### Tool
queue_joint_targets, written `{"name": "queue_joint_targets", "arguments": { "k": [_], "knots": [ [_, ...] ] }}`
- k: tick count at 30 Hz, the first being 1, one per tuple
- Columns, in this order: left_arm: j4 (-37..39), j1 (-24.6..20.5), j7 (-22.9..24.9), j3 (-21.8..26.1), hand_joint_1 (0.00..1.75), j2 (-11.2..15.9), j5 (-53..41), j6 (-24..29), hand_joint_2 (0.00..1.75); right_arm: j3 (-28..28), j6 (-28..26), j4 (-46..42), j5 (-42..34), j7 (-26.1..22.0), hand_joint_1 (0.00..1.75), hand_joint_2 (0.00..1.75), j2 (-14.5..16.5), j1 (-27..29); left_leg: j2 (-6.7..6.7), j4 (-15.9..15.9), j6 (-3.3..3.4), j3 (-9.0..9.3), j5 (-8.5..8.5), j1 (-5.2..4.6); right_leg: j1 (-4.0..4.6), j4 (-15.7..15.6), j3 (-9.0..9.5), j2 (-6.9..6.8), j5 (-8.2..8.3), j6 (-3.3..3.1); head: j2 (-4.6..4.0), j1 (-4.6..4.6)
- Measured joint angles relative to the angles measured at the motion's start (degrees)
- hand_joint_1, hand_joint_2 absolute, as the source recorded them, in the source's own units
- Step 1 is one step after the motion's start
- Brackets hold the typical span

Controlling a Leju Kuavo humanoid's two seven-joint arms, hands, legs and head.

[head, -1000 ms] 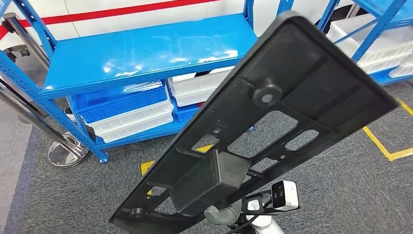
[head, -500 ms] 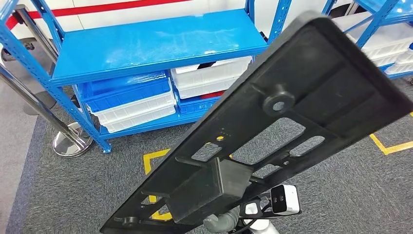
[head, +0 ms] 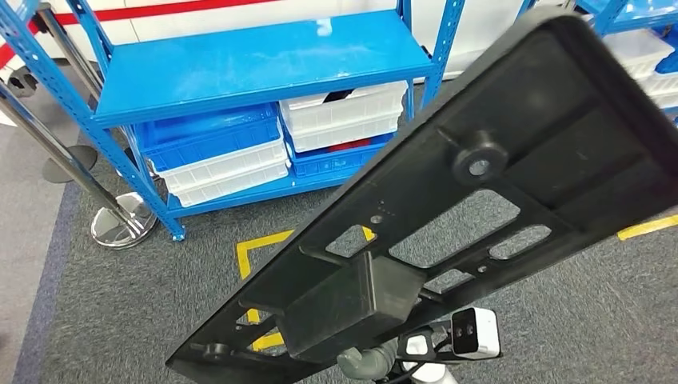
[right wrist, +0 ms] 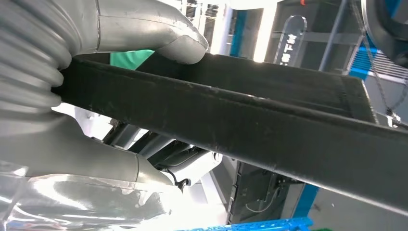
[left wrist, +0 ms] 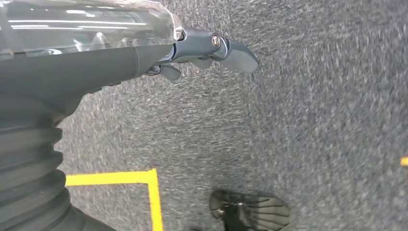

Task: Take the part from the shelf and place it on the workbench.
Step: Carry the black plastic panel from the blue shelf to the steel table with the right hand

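Note:
A large flat black plastic part (head: 512, 120) with cut-outs and a box-shaped block on its underside slants across the head view, its near end low and its far end high at the right. My right hand (head: 368, 362) grips its lower long edge from below, mostly hidden by the part. The right wrist view shows that hand (right wrist: 96, 29) with its thumb pressed over the part's edge (right wrist: 269, 125). My left hand (left wrist: 202, 48) hangs over grey carpet, holding nothing, fingers loosely apart. The blue shelf (head: 256, 64) stands behind the part.
Blue bins (head: 216, 152) and white bins (head: 344, 120) sit on the shelf's lower level. A chrome stanchion base (head: 120, 228) stands left of the shelf. Yellow floor tape (head: 260, 256) marks the grey carpet in front. A second blue rack (head: 632, 12) is at the far right.
The whole picture has shifted, so the camera has moved: the shelf sits further right and more yellow tape shows. The part stays in my right hand.

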Motion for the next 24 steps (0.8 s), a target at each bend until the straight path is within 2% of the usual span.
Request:
{"name": "queue_joint_targets", "arguments": {
  "k": [1,2,3,5,6,7,8,9,10,11,12,13,14,16,18,20,21,22,23,24],
  "knots": [
    [0.0,-0.02,0.28,-0.13,0.0,0.01,-0.11,0.12,1.75,-0.04,-0.14,-0.13,0.27,0.0,1.69,1.75,0.01,0.04,-0.07,0.04,-0.32,-0.13,0.07,0.08,-0.09,-0.32,-0.13,-0.08,0.49,-0.29,0.0,0.01],
    [0.01,-0.01,0.5,-0.21,0.0,-0.01,-0.14,0.26,1.75,-0.08,-0.21,-0.26,0.48,0.0,1.69,1.75,0.04,0.07,-0.15,0.68,-0.63,-0.47,-0.74,0.12,-0.25,-0.56,-0.39,-0.06,1.06,-0.63,0.0,0.01],
    [0.01,0.01,0.64,-0.27,0.0,-0.04,-0.14,0.44,1.75,-0.11,-0.23,-0.42,0.53,0.0,1.69,1.75,0.07,0.09,-0.22,2.42,-0.93,-1.13,-2.52,0.2,-0.45,-0.79,-0.74,-0.03,1.64,-0.9,0.0,0.0],
    [0.02,0.02,0.71,-0.39,0.0,-0.1,-0.05,0.7,1.75,-0.27,-0.05,-0.74,0.47,0.0,1.69,1.75,0.11,0.11,-0.28,9.04,-1.48,-3.26,-7.71,0.56,-0.57,-0.81,-1.76,0.26,2.59,-1.21,0.0,-0.01],
    [0.03,0.0,0.67,-0.45,0.0,-0.11,-0.02,0.81,1.75,-0.4,0.08,-1.01,0.57,0.0,1.69,1.75,0.1,0.18,-0.27,12.71,-1.74,-4.23,-9.65,0.72,-0.58,-0.73,-2.31,0.44,2.98,-1.2,0.0,-0.01],
    [0.03,-0.01,0.64,-0.51,0.0,-0.11,0.0,0.84,1.75,-0.59,0.2,-1.45,0.9,0.0,1.69,1.75,0.1,0.26,-0.27,15.12,-1.94,-4.59,-10.5,0.84,-0.6,-0.58,-2.86,0.72,3.31,-1.13,0.0,-0.01],
    [0.03,-0.02,0.66,-0.56,0.0,-0.1,-0.02,0.87,1.75,-0.77,0.26,-2.04,1.37,0.0,1.69,1.75,0.1,0.34,-0.28,15.54,-2.09,-3.99,-10.24,0.94,-0.63,-0.39,-3.37,1.06,3.57,-1.0,0.0,-0.01],
    [0.03,-0.02,0.7,-0.6,0.0,-0.09,-0.05,0.89,1.75,-0.92,0.23,-2.75,1.87,0.0,1.69,1.75,0.1,0.41,-0.33,13.69,-2.14,-2.28,-9.08,1.03,-0.67,-0.15,-3.8,1.48,3.77,-0.86,0.0,-0.01],
    [0.03,-0.03,0.77,-0.64,0.0,-0.08,-0.09,0.9,1.75,-1.04,0.18,-3.53,2.28,0.0,1.69,1.75,0.1,0.44,-0.62,9.92,-2.09,0.37,-7.47,1.11,-0.7,0.11,-4.12,1.93,3.89,-0.71,0.0,-0.01],
    [0.03,-0.05,0.83,-0.67,0.0,-0.04,-0.13,0.92,1.75,-1.11,0.12,-4.24,2.52,0.0,1.69,1.75,0.1,0.44,-1.59,5.64,-1.91,3.17,-6.51,1.21,-0.73,0.34,-4.4,2.34,3.99,-0.55,0.0,-0.01],
    [0.03,-0.06,0.86,-0.69,0.0,-0.02,-0.16,0.93,1.75,-1.17,0.07,-4.84,2.64,0.0,1.69,1.75,0.1,0.42,-2.61,2.15,-1.71,5.39,-5.81,1.24,-0.74,0.53,-4.66,2.76,4.12,-0.32,0.0,-0.01],
    [0.03,-0.05,0.9,-0.71,0.0,0.01,-0.18,0.94,1.75,-1.22,0.05,-5.36,2.7,0.0,1.69,1.75,0.1,0.41,-3.5,-0.06,-1.53,6.7,-5.63,1.23,-0.78,0.67,-4.89,3.16,4.31,-0.02,0.0,0.0],
    [0.03,-0.03,0.93,-0.72,0.0,0.04,-0.18,0.96,1.75,-1.27,0.05,-5.74,2.74,0.0,1.69,1.75,0.1,0.43,-4.04,-0.86,-1.35,7.12,-5.87,1.17,-0.84,0.74,-5.14,3.59,4.54,0.34,0.0,0.0],
    [0.03,-0.09,0.97,-0.74,0.0,0.1,-0.14,0.98,1.75,-1.33,-0.03,-6.4,2.91,0.0,1.69,1.75,0.1,0.5,-3.31,-1.13,-0.91,6.94,-5.53,1.14,-0.9,0.81,-5.51,4.49,4.98,1.14,0.0,0.01],
    [0.03,-0.33,0.96,-0.77,0.0,0.11,0.04,0.96,1.75,-1.35,-1.03,-7.22,3.59,0.0,1.69,1.75,0.07,0.53,-2.14,-1.59,-0.03,6.76,-5.02,1.31,-0.81,2.3,-6.44,3.78,3.93,1.71,0.0,0.02],
    [0.03,-0.35,0.93,-0.79,0.0,0.09,0.3,0.88,1.75,-1.15,-3.15,-8.32,4.75,0.0,1.69,1.75,-0.07,0.53,-0.77,-1.81,0.7,6.36,-4.59,1.3,-0.81,7.96,-9.15,1.93,0.36,2.04,0.0,0.03],
    [0.03,-0.26,0.92,-0.78,0.0,0.09,0.42,0.9,1.75,-0.9,-4.33,-8.92,5.23,0.0,1.69,1.75,-0.24,0.53,-0.1,-1.74,0.86,6.05,-4.48,1.21,-0.9,11.97,-10.99,1.33,-1.64,2.19,0.0,0.04],
    [0.03,-0.19,0.92,-0.78,0.0,0.1,0.51,0.99,1.75,-0.56,-5.44,-9.49,5.56,0.0,1.69,1.75,-0.47,0.55,0.59,-1.63,0.89,5.76,-4.39,1.15,-1.02,15.4,-12.49,1.03,-2.96,2.34,0.0,0.04],
    [0.03,-0.17,0.92,-0.77,0.0,0.11,0.57,1.17,1.75,-0.16,-6.39,-9.99,5.8,0.0,1.69,1.75,-0.75,0.56,1.25,-1.48,0.87,5.49,-4.31,1.12,-1.14,17.27,-13.19,0.82,-3.3,2.47,0.0,0.04],
    [0.03,-0.21,0.92,-0.77,0.0,0.11,0.6,1.47,1.75,0.25,-7.16,-10.43,6.01,0.0,1.69,1.75,-1.02,0.53,1.84,-1.27,0.81,5.26,-4.27,1.12,-1.28,16.93,-12.75,0.6,-2.56,2.57,0.0,0.04]
  ]
}}
